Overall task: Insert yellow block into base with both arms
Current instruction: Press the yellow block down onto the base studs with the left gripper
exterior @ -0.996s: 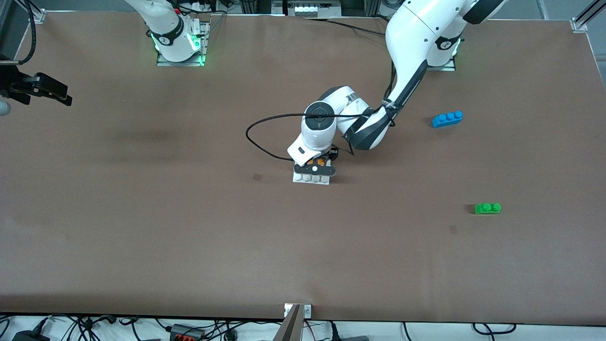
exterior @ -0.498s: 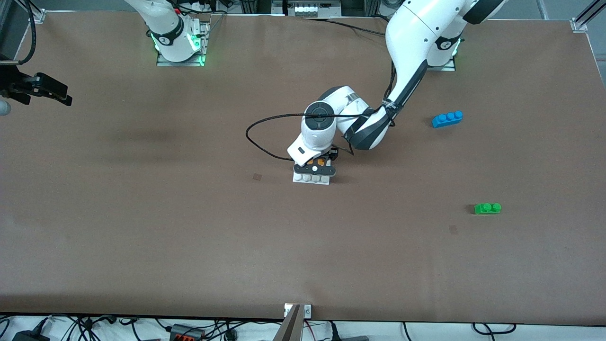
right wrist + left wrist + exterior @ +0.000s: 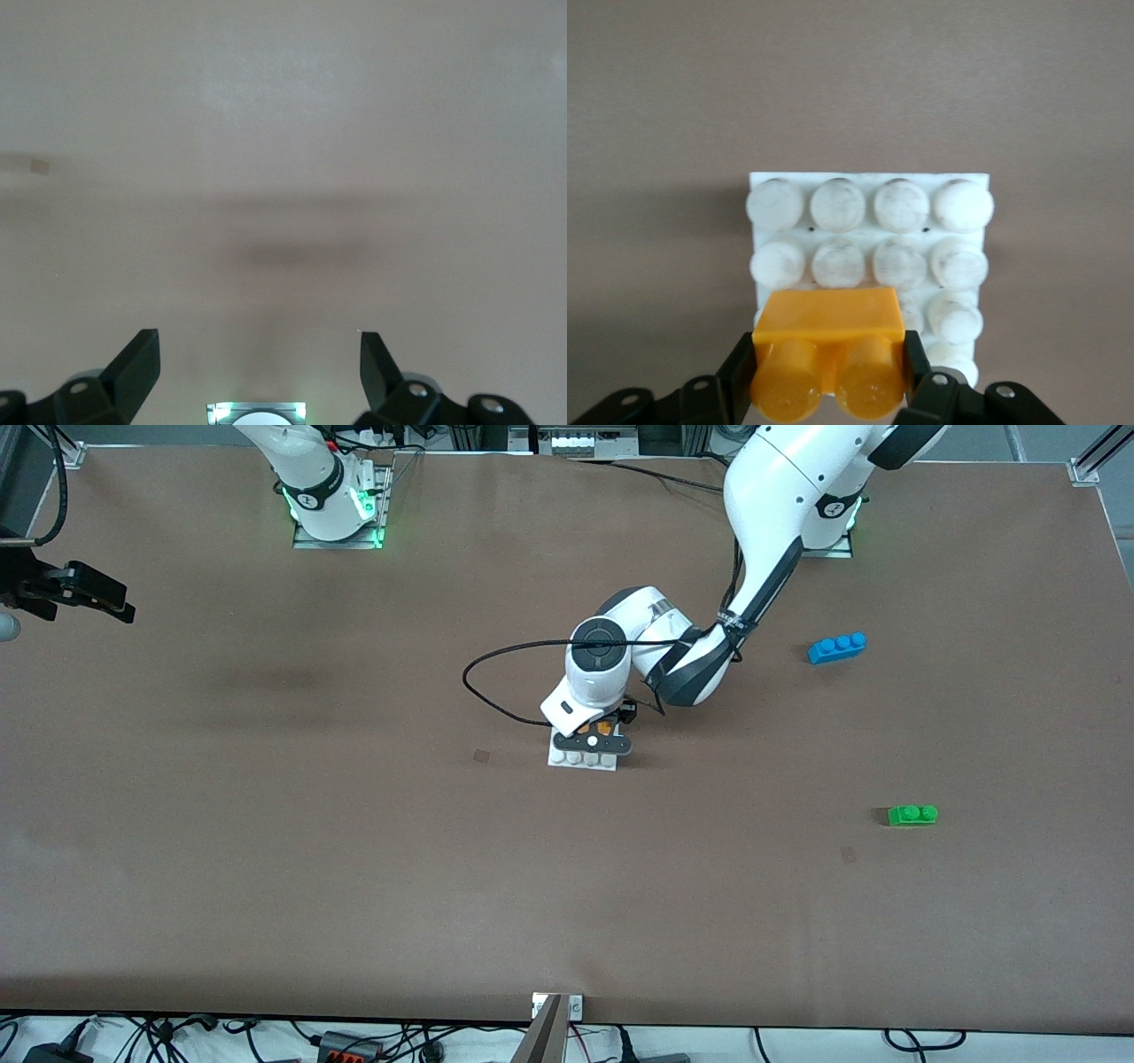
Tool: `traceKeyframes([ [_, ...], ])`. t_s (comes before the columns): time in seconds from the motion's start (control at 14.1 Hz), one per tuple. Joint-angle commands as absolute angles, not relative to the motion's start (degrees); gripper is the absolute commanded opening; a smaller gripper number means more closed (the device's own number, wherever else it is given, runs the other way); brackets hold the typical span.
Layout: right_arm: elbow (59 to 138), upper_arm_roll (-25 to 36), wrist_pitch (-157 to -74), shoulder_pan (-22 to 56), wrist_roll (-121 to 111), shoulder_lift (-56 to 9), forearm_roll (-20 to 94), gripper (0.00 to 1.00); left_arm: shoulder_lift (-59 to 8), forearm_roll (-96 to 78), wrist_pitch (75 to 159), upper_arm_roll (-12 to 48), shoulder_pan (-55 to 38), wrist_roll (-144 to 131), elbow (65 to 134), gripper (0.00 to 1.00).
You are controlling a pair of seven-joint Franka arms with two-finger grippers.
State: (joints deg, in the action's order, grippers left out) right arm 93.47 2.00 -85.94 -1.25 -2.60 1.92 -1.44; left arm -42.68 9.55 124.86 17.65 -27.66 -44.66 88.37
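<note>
My left gripper (image 3: 592, 737) is shut on the yellow block (image 3: 828, 354) and holds it down on the white studded base (image 3: 580, 759) in the middle of the table. In the left wrist view the block covers studs at one edge of the base (image 3: 868, 226), with a black finger (image 3: 735, 376) on each side of it. A bit of orange (image 3: 604, 728) shows between the fingers in the front view. My right gripper (image 3: 260, 367) is open and empty over bare table at the right arm's end; it shows at the front view's edge (image 3: 75, 592) and waits there.
A blue three-stud brick (image 3: 836, 647) lies toward the left arm's end. A green two-stud brick (image 3: 912, 814) lies nearer the front camera than the blue one. A black cable (image 3: 496, 664) loops from the left wrist over the table.
The left arm has shifted very slightly; the gripper stays shut on the yellow block at the base. The right arm has not moved.
</note>
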Motion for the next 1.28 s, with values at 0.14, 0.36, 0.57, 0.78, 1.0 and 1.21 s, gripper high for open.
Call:
traceKeyframes([
  [0.14,94.0,1.8,-85.5,-1.1,-2.0,2.6,-1.4,1.00,-42.3,8.2,124.9,18.2,-27.1,-44.3,89.0,0.28],
  [0.36,94.0,1.8,-85.3,-1.1,-2.0,2.6,-1.4,1.00,-42.3,6.1,125.4,18.2,-27.2,-44.2,88.8,0.28],
  [0.57,94.0,1.8,-85.3,-1.1,-2.0,2.6,-1.4,1.00,-42.3,6.1,125.4,18.8,-27.4,-44.2,88.8,0.28],
  [0.78,94.0,1.8,-85.3,-1.1,-2.0,2.6,-1.4,1.00,-43.2,6.2,126.2,18.8,-27.5,-44.2,88.6,0.28],
  [1.0,94.0,1.8,-85.3,-1.0,-2.0,2.6,-1.4,1.00,-43.6,6.4,128.1,18.7,-27.5,-44.1,88.7,0.28],
  [1.21,94.0,1.8,-85.3,-0.9,-2.0,2.6,-1.4,1.00,-43.7,6.7,128.1,18.7,-27.3,-44.1,88.7,0.28],
])
